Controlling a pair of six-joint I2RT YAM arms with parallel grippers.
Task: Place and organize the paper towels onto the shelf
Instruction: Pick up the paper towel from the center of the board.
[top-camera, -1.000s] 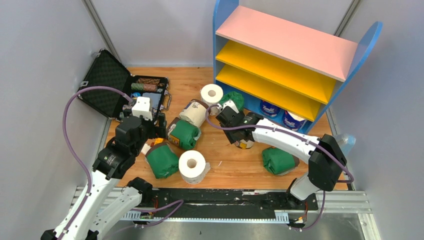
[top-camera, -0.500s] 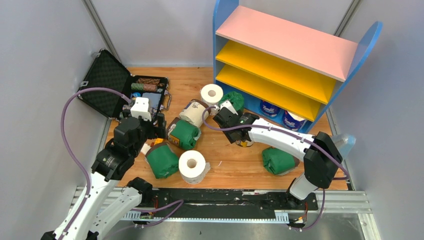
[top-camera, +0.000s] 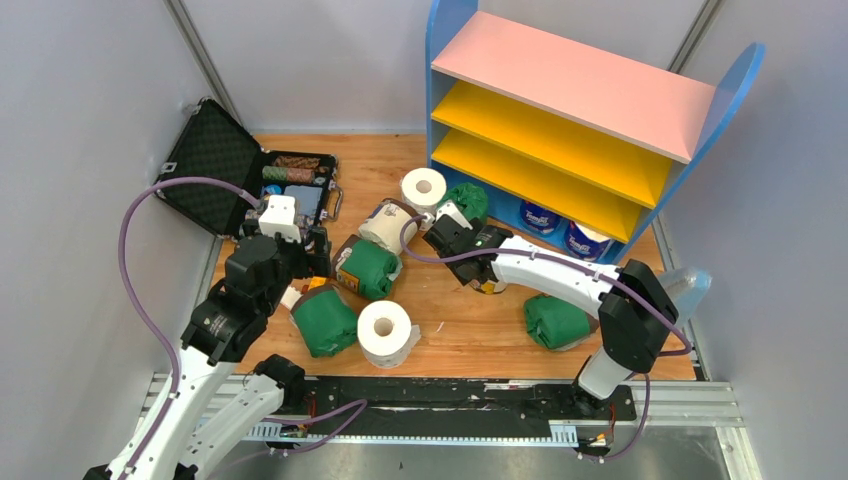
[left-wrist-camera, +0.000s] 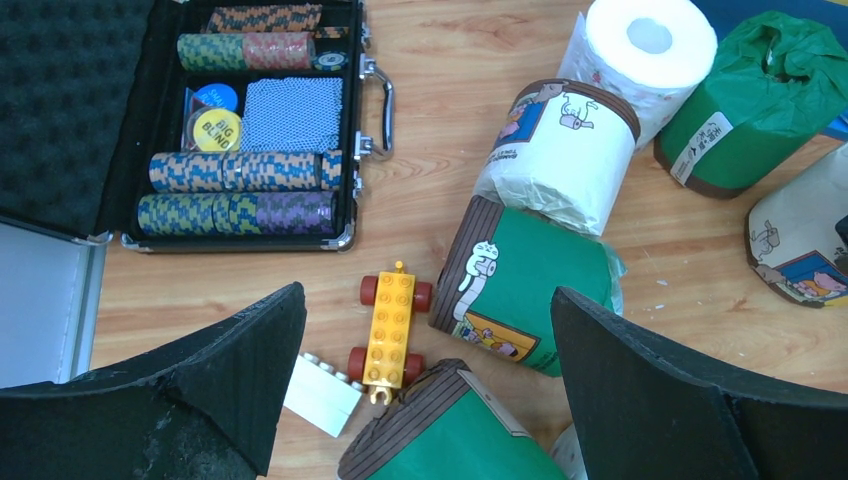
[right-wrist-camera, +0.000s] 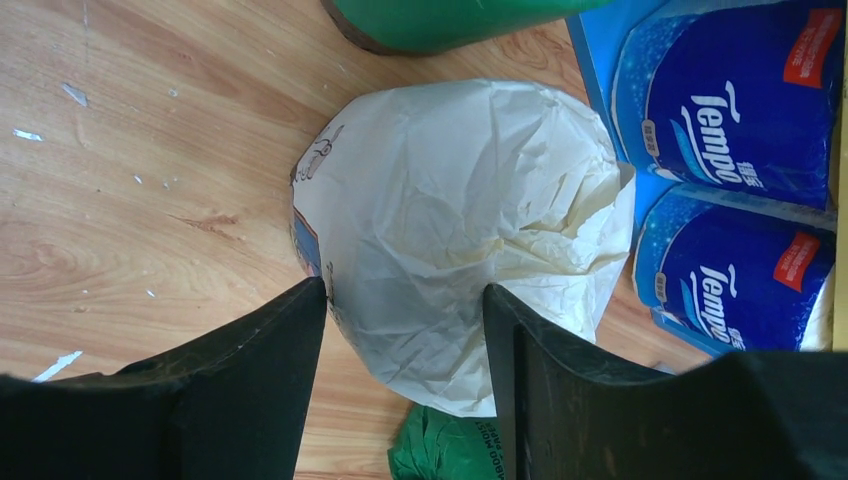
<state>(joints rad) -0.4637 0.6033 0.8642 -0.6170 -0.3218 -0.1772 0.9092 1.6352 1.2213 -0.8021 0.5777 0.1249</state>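
The shelf (top-camera: 580, 85) stands at the back right, with blue-and-white paper towels (top-camera: 540, 216) (right-wrist-camera: 720, 90) on its bottom level. My right gripper (top-camera: 480, 270) (right-wrist-camera: 405, 290) hangs part open over a cream-wrapped roll (right-wrist-camera: 460, 200) that stands on the table. The roll is wider than the gap between the jaws. My left gripper (top-camera: 318, 250) (left-wrist-camera: 425, 300) is wide open and holds nothing, hovering above two green rolls (left-wrist-camera: 530, 290) (left-wrist-camera: 460, 440). More rolls lie loose: green (top-camera: 555, 320) (top-camera: 465, 198), bare white (top-camera: 385, 332) (top-camera: 424, 186), and cream with a brown label (top-camera: 388, 225).
An open black hard case (top-camera: 215, 165) with poker chips (left-wrist-camera: 240, 170) lies at the back left. A yellow toy car (left-wrist-camera: 390, 325) and a white brick (left-wrist-camera: 322, 392) sit under the left gripper. Grey walls close in on both sides.
The right wrist has shifted a little above the cream roll, which stays put. The left arm has barely moved.
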